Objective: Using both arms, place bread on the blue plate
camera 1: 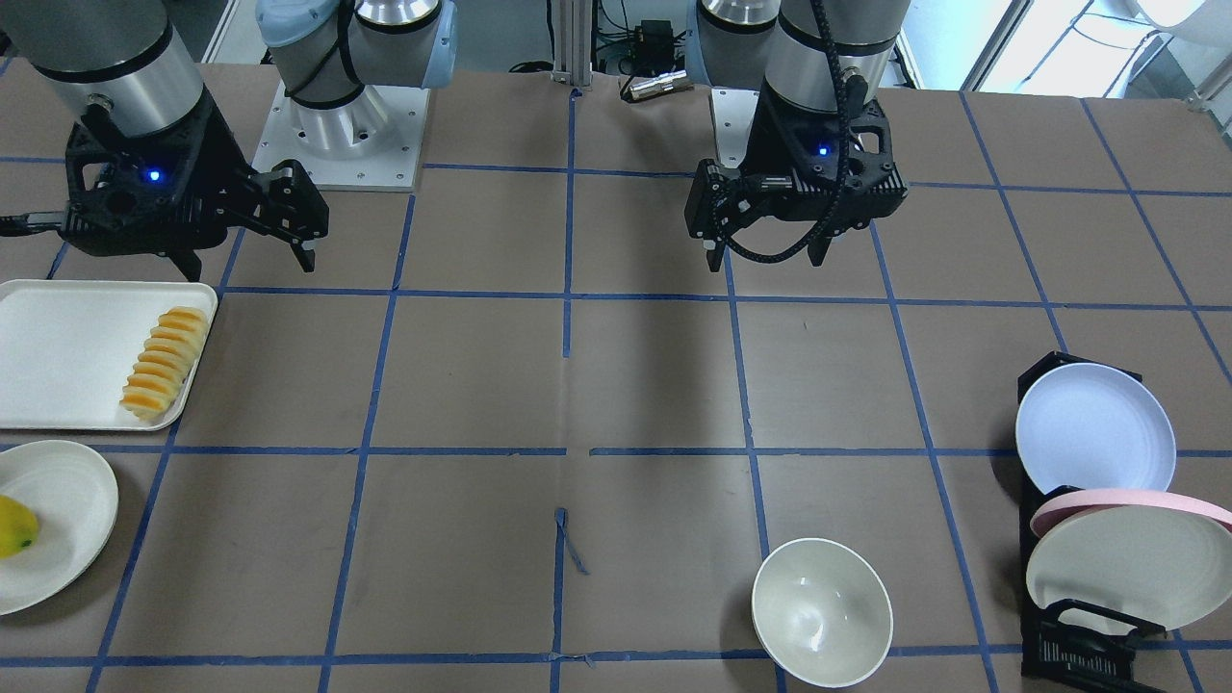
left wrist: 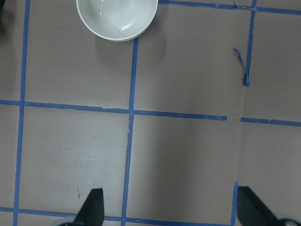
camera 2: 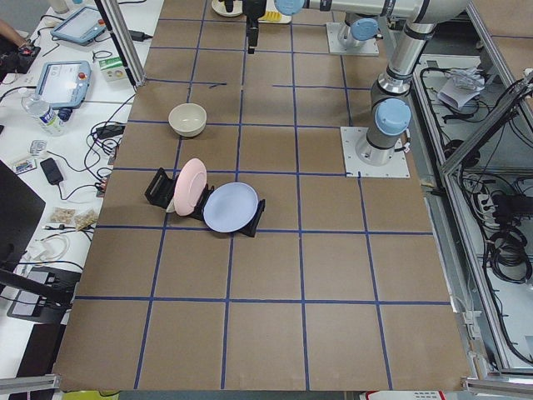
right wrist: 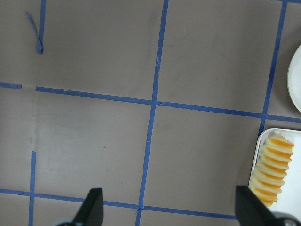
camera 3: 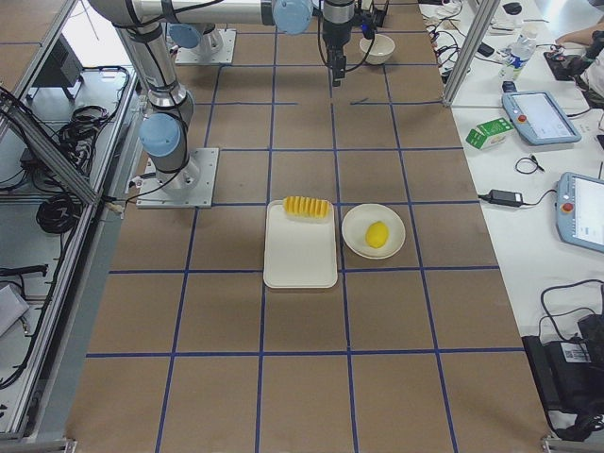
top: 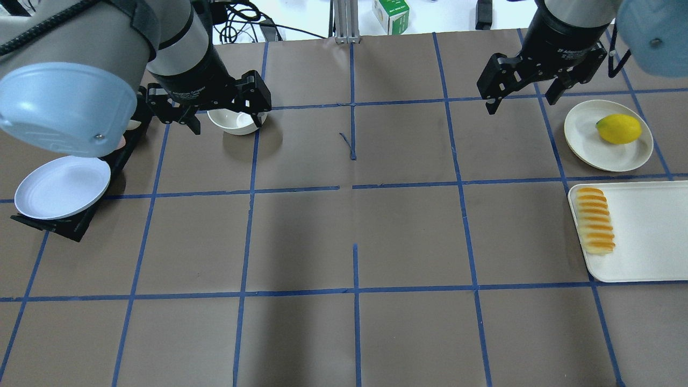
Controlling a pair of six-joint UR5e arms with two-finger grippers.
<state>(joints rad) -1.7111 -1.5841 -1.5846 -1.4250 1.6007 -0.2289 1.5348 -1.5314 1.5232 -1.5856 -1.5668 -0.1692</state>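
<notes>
The bread (camera 1: 166, 361) lies along the inner edge of a white tray (camera 1: 67, 351) on my right side; it also shows in the overhead view (top: 595, 227) and the right wrist view (right wrist: 272, 172). The blue plate (camera 1: 1095, 428) leans in a black rack on my left side, also seen in the overhead view (top: 62, 187). My right gripper (camera 1: 248, 265) is open and empty, held above the table, off the tray's far inner corner (top: 521, 105). My left gripper (camera 1: 765, 258) is open and empty, high above the table and apart from the blue plate (top: 228, 124).
An off-white plate (top: 583, 129) with a yellow-green fruit (top: 619, 129) sits beyond the tray. An off-white bowl (camera 1: 821, 611) stands on my left side. The rack (camera 1: 1078, 650) also holds a pink-rimmed plate (camera 1: 1126, 502) and an off-white plate (camera 1: 1126, 568).
</notes>
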